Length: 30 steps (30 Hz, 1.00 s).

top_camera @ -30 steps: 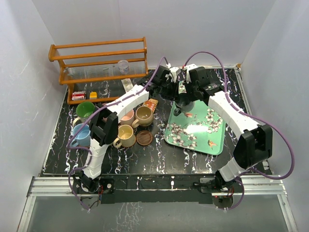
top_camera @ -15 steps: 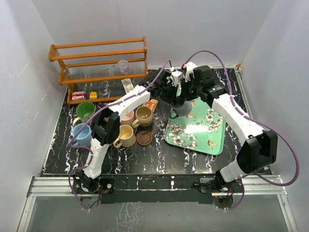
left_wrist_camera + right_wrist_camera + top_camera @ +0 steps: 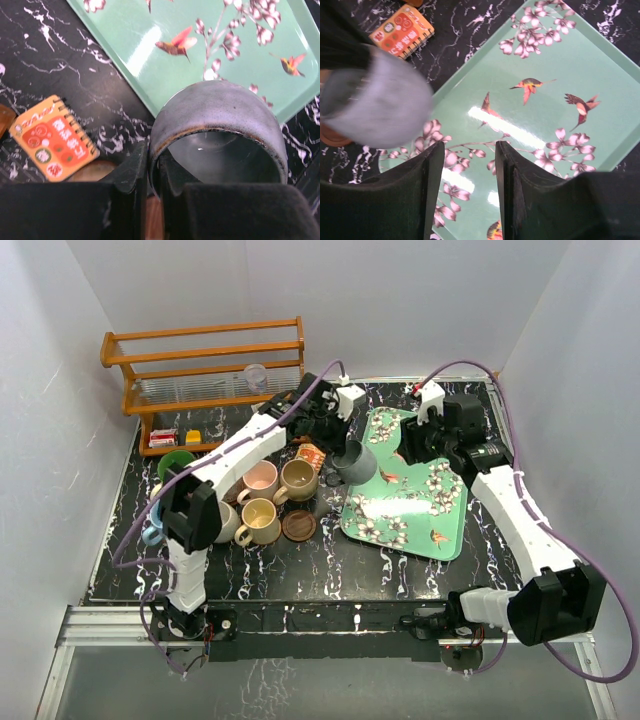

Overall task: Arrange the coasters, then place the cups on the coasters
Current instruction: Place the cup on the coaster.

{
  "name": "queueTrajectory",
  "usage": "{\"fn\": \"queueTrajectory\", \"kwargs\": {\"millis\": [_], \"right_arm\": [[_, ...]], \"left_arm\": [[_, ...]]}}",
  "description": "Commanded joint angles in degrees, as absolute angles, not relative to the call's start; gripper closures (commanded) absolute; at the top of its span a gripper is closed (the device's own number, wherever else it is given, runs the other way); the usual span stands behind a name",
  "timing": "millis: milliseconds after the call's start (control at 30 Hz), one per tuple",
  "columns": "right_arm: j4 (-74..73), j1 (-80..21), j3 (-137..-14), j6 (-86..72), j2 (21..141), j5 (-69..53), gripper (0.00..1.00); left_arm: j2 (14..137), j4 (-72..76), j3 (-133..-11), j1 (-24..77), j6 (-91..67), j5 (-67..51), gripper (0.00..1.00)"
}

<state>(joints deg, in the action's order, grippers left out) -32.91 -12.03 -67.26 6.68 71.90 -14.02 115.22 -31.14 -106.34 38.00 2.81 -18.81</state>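
Observation:
A grey cup [image 3: 356, 463] hangs over the left edge of the green tray [image 3: 420, 515]. My left gripper [image 3: 343, 447] is shut on it. In the left wrist view the fingers [image 3: 131, 167] pinch the grey cup's [image 3: 220, 115] rim wall, one inside and one outside. My right gripper [image 3: 411, 446] is open over the tray [image 3: 560, 60] with nothing between its fingers [image 3: 432, 165]; the grey cup [image 3: 380, 107] shows blurred to its left. Pink [image 3: 262, 478], tan [image 3: 298, 478], yellow [image 3: 260, 522] and green [image 3: 178, 462] cups cluster at the left. One dark brown coaster [image 3: 298, 526] lies beside the yellow cup.
A small orange patterned card [image 3: 312, 455] lies between the cups and the tray, seen also as the orange card [image 3: 52, 137]. A wooden rack [image 3: 205, 365] with a clear plastic cup [image 3: 256, 375] stands at the back left. White walls enclose the table.
The right gripper has opened, let go of the grey cup and drawn back to the right. The left gripper has shut on the cup's rim and carried it left.

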Motion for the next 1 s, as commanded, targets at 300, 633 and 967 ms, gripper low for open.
{"fn": "queueTrajectory", "kwargs": {"millis": [300,633,967], "right_arm": [[-22.2,-5.6,-53.2,15.4,68.6,-17.6,0.49],[-19.6,-1.4,-48.4,14.6,65.4,-19.3,0.48],[-19.4,-0.4,-47.2,14.5,65.8,-20.9,0.46]], "left_arm": [[92.2,-37.6,-88.6,41.0,2.4,-10.1,1.0],[89.6,-34.6,-78.6,42.1,1.0,-0.8,1.0],[88.7,-32.5,-73.9,42.1,1.7,2.0,1.0]]}}
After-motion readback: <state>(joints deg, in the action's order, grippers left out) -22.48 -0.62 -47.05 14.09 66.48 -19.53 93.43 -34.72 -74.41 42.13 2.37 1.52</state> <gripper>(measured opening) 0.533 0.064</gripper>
